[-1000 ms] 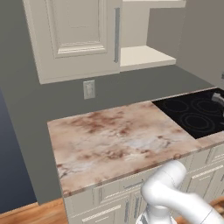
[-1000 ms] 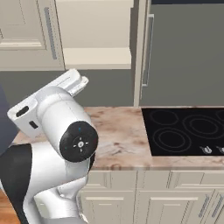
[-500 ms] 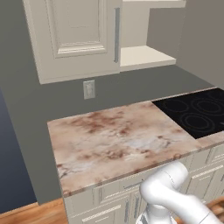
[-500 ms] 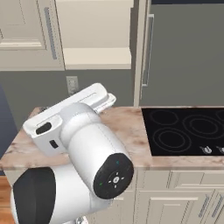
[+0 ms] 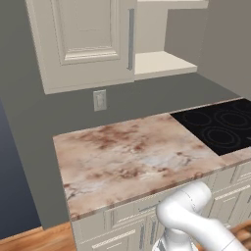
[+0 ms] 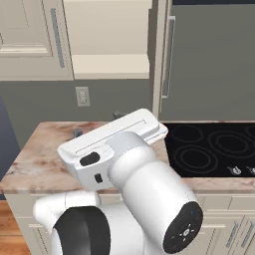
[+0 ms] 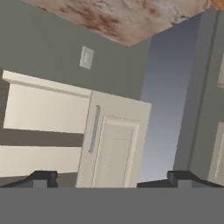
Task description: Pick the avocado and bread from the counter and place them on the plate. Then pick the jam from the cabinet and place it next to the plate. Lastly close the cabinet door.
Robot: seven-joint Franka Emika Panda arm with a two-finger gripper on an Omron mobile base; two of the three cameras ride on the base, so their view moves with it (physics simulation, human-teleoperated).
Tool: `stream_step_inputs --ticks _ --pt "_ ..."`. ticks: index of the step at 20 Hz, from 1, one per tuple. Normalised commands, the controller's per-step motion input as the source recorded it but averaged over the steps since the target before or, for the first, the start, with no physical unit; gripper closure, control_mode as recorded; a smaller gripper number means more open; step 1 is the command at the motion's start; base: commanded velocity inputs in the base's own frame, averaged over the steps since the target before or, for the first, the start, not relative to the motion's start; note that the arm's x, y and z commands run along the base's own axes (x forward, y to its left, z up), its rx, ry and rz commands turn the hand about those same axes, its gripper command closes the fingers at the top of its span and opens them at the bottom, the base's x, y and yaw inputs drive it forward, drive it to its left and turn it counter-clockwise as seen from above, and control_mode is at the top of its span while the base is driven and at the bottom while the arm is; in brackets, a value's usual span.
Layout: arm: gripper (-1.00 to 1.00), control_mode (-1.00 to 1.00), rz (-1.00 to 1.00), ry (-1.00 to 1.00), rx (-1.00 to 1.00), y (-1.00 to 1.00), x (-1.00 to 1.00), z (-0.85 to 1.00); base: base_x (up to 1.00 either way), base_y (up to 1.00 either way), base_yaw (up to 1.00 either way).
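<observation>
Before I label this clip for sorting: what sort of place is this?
A rendered home kitchen, most likely: a marbled stone counter over cream drawers, a black glass cooktop set into it, and a cream wall cabinet with bar handles above.

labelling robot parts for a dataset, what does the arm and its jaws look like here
The arm is glossy white with rounded, bulbous links, dark grey joint sections and a round dark end cap bearing small markings. The gripper has two small dark, blocky fingertips. No cables are visible.
</observation>
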Motion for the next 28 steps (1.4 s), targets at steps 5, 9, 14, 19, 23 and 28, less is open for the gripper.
stream_step_inputs --ticks 5,9,14,19,23,28 --pt "-1.0 -1.0 0.24 -0.01 0.04 -0.38 0.5 0.0 0.0 0.0 0.0" --pt "-1.0 -1.0 0.3 -0.02 0.02 -0.48 0.42 0.0 0.0 0.0 0.0" --pt "-1.0 -1.0 0.16 -0.12 0.0 -0.79 0.03 0.0 0.0 0.0 0.0" --pt "-1.0 -1.0 0.03 -0.13 0.0 -0.5 0.18 -0.12 0.0 0.0 0.0" --pt "-1.0 -1.0 0.04 -0.13 0.0 -0.49 0.34 -0.22 0.0 0.0 0.0" --pt "-1.0 -1.0 0.04 -0.1 0.0 -0.49 0.43 -0.34 0.0 0.0 0.0"
